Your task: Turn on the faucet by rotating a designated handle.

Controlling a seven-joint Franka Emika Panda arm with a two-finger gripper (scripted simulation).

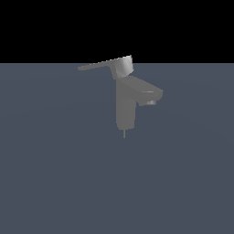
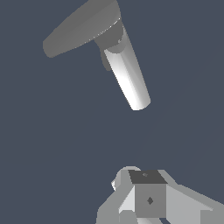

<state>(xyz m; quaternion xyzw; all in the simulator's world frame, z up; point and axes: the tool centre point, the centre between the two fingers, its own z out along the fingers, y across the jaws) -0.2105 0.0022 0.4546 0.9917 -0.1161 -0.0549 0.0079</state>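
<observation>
Flat blue-grey ground fills the scene under a black backdrop; the faucet stands upright near the middle, its handle reaching toward the exterior view's left; the end effector sits well apart from it, grip state unclear.

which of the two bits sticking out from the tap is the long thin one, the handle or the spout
The handle. It is the long, flat lever tapering from the top hub toward the exterior view's left; the spout is short, thick and lower, pointing right.
</observation>
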